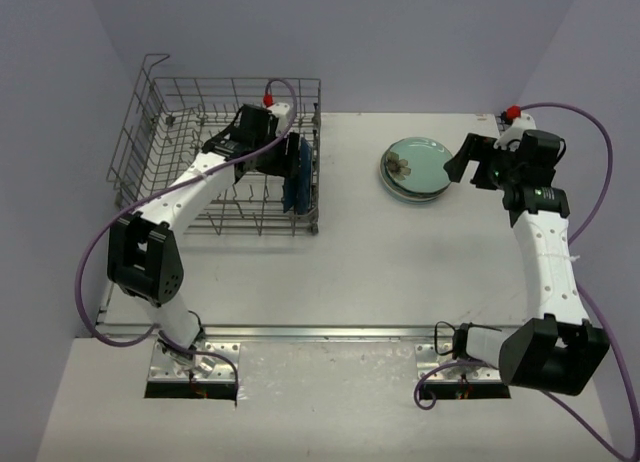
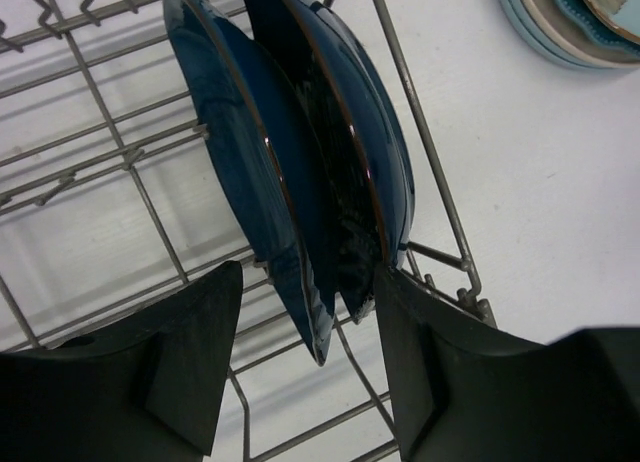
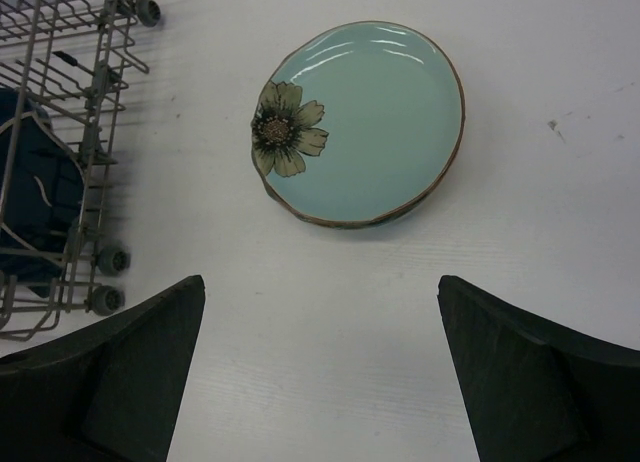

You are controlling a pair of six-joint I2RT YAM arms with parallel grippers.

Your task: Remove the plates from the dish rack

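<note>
Where table (image 1: 400, 252) meets lilac walls (image 1: 350, 32) | left claw (image 2: 310, 274) half-open astride plates (image 2: 350, 132) | right claw (image 3: 320, 282) agape

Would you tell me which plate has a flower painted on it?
The pale teal plate topping the stack on the table; the two dark blue plates in the dish rack show none.

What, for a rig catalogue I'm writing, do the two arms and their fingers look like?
Both the left arm and the right arm have white links joined by bulky black joint housings. A purple cable loops along each, and a small red cap sits near each wrist. The fingers are plain matte black, broad and wedge-shaped, with no markings visible.
</note>
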